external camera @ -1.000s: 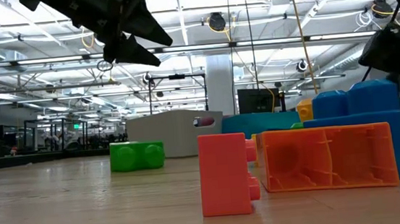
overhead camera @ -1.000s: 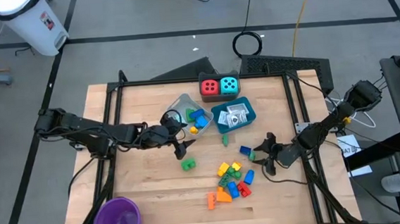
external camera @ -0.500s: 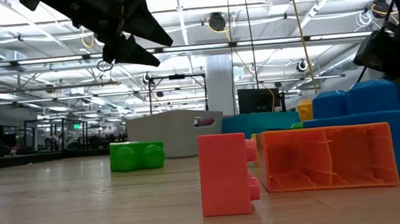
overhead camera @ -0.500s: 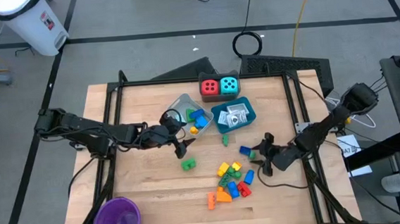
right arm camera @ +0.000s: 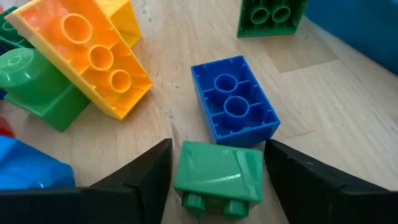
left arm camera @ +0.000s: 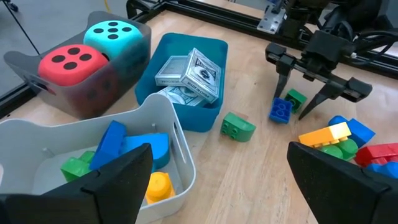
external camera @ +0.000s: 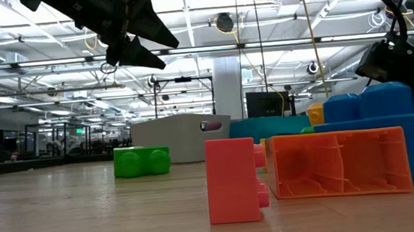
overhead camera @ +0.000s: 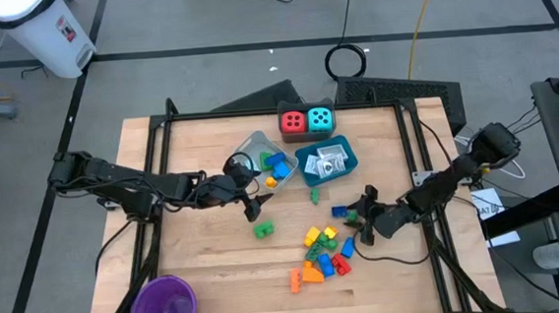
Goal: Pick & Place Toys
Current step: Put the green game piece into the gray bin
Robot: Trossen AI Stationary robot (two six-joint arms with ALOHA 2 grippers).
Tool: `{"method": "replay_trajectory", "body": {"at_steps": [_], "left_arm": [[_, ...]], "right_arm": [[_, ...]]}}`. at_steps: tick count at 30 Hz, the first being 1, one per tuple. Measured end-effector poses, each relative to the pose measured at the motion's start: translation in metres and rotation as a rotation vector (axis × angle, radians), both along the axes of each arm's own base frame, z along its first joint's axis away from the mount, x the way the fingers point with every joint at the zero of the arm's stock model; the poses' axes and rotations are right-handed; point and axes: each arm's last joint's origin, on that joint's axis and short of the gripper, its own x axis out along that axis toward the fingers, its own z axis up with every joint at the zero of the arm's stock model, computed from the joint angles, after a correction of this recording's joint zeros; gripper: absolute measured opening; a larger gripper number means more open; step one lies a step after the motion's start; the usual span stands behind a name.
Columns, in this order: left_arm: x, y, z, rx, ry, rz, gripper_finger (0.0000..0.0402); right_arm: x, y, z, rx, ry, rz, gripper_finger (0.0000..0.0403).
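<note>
My right gripper [right arm camera: 219, 148] is low over the table, right of the brick pile. Its fingers stand open on either side of a small green brick [right arm camera: 219, 173] that lies on the wood, with a narrow gap showing on each side. A blue brick [right arm camera: 234, 102] lies just beyond it. Yellow, orange, green, red and blue bricks [overhead camera: 324, 252] lie heaped toward the near edge. My left gripper [overhead camera: 254, 210] hangs open and empty above the table by the clear tray [overhead camera: 251, 149].
The clear tray holds several bricks. A blue tray [overhead camera: 344, 162] holds white packets. A grey tray [left arm camera: 134, 62] at the far edge holds a red die [overhead camera: 294, 122] and a cyan die [overhead camera: 321, 119]. Single green bricks [overhead camera: 263, 231] [overhead camera: 314, 195] lie loose. A purple cup [overhead camera: 167, 304] stands near left.
My right gripper has gone a little toward the table's left edge and down, closing in on the blue brick and the small green brick beside it.
</note>
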Motion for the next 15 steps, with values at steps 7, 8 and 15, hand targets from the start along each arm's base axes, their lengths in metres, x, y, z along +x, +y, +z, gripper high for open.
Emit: {"method": "replay_trajectory", "body": {"at_steps": [7, 8, 15], "left_arm": [[0.0, 0.0, 0.0, 0.0, 0.0, 0.0, 0.037], [0.0, 0.0, 0.0, 0.0, 0.0, 0.0, 0.0372], [0.0, 0.0, 0.0, 0.0, 0.0, 0.0, 0.0383]], "right_arm": [[0.0012, 0.0017, 0.0017, 0.013, -0.005, 0.052, 0.017], [0.0014, 0.002, 0.002, 0.016, -0.006, 0.06, 0.0159], [0.0035, 0.0012, 0.0036, 0.0, -0.024, 0.082, 0.0107]]}}
